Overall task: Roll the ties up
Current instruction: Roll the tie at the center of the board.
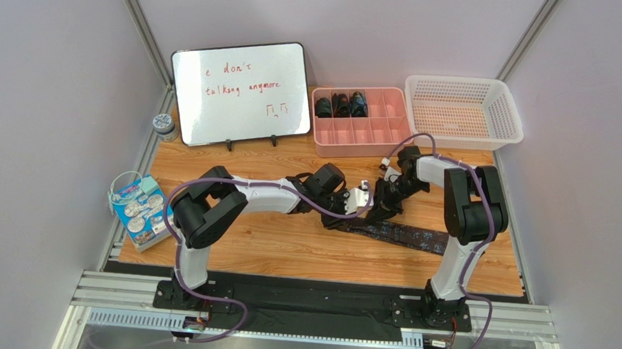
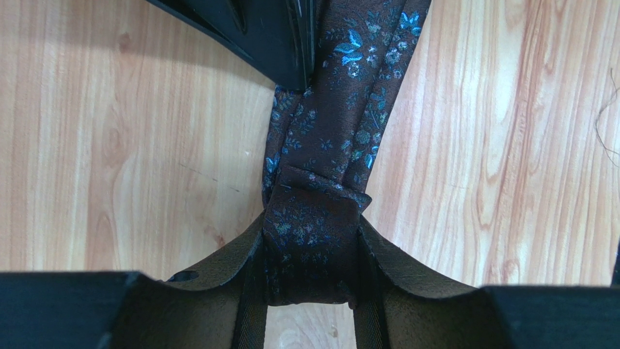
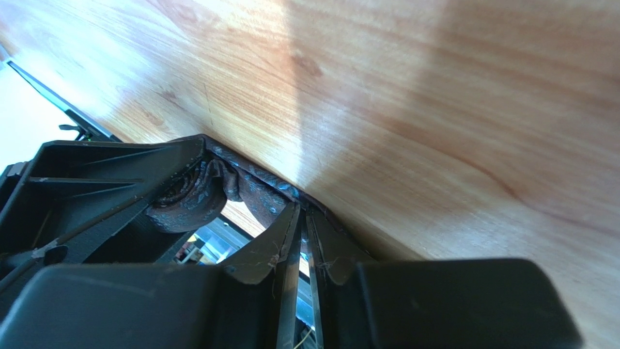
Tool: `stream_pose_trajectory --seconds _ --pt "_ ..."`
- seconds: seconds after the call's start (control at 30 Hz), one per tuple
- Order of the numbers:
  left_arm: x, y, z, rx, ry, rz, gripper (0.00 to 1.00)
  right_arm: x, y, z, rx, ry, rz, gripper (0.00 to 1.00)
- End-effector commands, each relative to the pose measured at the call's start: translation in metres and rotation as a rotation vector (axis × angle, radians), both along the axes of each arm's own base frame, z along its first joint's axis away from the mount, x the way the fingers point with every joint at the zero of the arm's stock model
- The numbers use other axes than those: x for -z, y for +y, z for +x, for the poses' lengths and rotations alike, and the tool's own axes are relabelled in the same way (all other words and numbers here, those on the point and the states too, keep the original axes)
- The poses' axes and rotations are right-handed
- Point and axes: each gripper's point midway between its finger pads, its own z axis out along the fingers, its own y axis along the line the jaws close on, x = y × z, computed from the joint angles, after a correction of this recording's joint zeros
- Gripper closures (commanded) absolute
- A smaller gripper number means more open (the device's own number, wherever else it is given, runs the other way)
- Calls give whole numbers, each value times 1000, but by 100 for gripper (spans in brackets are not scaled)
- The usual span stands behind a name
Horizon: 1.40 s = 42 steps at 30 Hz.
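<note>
Dark brown tie (image 1: 416, 236) with a small blue flower print lies flat on the wooden table (image 1: 285, 250). Its wide part stretches toward the right arm's side and its narrow end sits at table centre, where your two grippers meet. Your left gripper (image 2: 309, 251) holds that narrow end: the end is folded back on itself into a short first turn, and both fingers (image 2: 396, 265) press its sides, jaws narrow around the cloth. In the right wrist view the same turn looks like a small crumpled coil sitting inside the left fingers. Your right gripper (image 3: 303, 212) sits just beyond the fold, tips against the tie's strip, jaws almost together with only a thin slit between them. You cannot tell whether cloth is pinched in that slit or only pressed to the wood. The two grippers are just beside each other; the left wrist view shows the right fingers overlapping the strip's left edge. At the back of the table, a pink divided tray (image 1: 374, 131) holds three rolled ties (image 1: 341, 105) side by side in its far row, left side. A white mesh basket (image 1: 463, 123) stands just to its right, a whiteboard (image 1: 240, 93) is propped upright to its left, and a blue packet (image 1: 138, 208) lies at the left table edge.
</note>
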Motion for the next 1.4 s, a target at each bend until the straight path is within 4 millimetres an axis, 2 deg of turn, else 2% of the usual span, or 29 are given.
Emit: stream_pose_trajectory --seconds 0.0,0.1,0.17,0.23,0.27,0.33,0.37,0.43,0.47,0.57,0.6,0.63,0.7,0.77,0.93,1.13,1.23,1.37 --pt "40 49 -17 -74 110 213 87 29 -31 1 -53 -21 -190 83" --pt "54 56 -17 -70 116 271 87 16 -23 13 -48 -67 -135 79" --pt "58 58 -19 -64 114 292 87 -9 -13 29 -38 -145 -65 74" --pt "61 60 -19 -62 99 307 87 -30 -4 40 -31 -197 1 62" --pt "62 61 -18 -67 93 313 87 -45 3 41 -32 -220 61 60" --pt "65 64 -18 -71 90 328 87 -58 11 41 -17 -226 115 55" --pt "67 65 -18 -71 93 332 87 -65 17 34 -14 -217 165 54" --pt "69 65 -18 -80 94 333 87 -69 23 29 17 -202 220 52" --pt "69 65 -18 -82 96 334 87 -66 27 16 23 -166 256 50" --pt "71 66 -19 -105 119 336 87 -72 35 8 43 -169 324 44" --pt "71 65 -22 -103 130 326 87 -66 35 -2 51 -151 329 40" --pt "71 65 -22 -108 134 321 87 -71 37 3 66 -187 344 37" --pt "72 65 -25 -116 143 315 87 -67 42 2 64 -214 357 33" --pt "73 65 -25 -124 152 319 87 -64 47 2 71 -205 362 33" --pt "73 64 -21 -137 139 320 87 -55 61 5 61 -218 354 38" --pt "76 65 -19 -141 137 334 87 -49 69 4 40 -205 325 53" --pt "77 65 -19 -139 135 335 87 -45 71 -2 19 -203 304 62" --pt "77 67 -19 -140 135 338 87 -33 64 -3 -6 -197 242 86"
